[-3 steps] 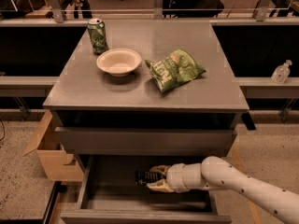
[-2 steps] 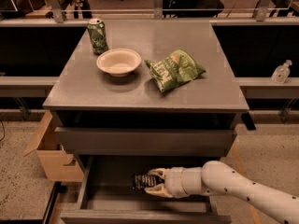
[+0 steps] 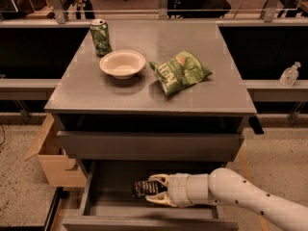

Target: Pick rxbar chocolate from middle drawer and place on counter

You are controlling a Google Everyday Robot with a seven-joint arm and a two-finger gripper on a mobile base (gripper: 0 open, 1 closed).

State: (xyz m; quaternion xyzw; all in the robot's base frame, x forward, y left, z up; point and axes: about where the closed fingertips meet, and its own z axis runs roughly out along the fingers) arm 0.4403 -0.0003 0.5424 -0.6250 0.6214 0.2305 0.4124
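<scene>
Grey counter first, and from the left we pass a green can and a pale bowl. Down in the open middle drawer we spot the rxbar chocolate, small, flat, black-brown with faint pale print. The gripper reaches in from the right, its cream fingers pinching the bar's long edges. Further right, a crinkled green chip bag lies on the counter.
</scene>
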